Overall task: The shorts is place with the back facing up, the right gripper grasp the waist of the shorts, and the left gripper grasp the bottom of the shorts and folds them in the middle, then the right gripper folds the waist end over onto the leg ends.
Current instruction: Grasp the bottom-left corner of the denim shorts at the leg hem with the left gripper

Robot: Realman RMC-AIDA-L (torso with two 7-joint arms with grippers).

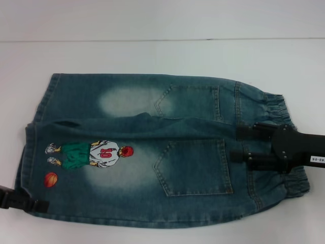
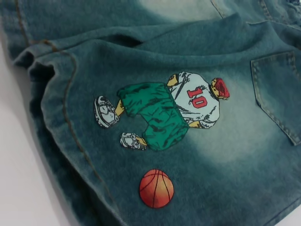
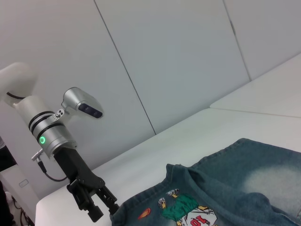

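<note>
left pincer (image 1: 23, 202) cut by the head view's edge, right pincer (image 1: 244, 145) hiding part of the waistband (image 1: 284, 113)

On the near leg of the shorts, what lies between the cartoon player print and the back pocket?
Only bare denim: a pale faded patch separates the player print from the pocket on the shorts. The head view shows it.

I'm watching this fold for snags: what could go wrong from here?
The right gripper sits over the waist between the two halves, so it may catch only one layer. The left gripper reaches just the near corner of the hem, so the far leg could lag. A ridge down the middle of the shorts might skew the fold.
</note>
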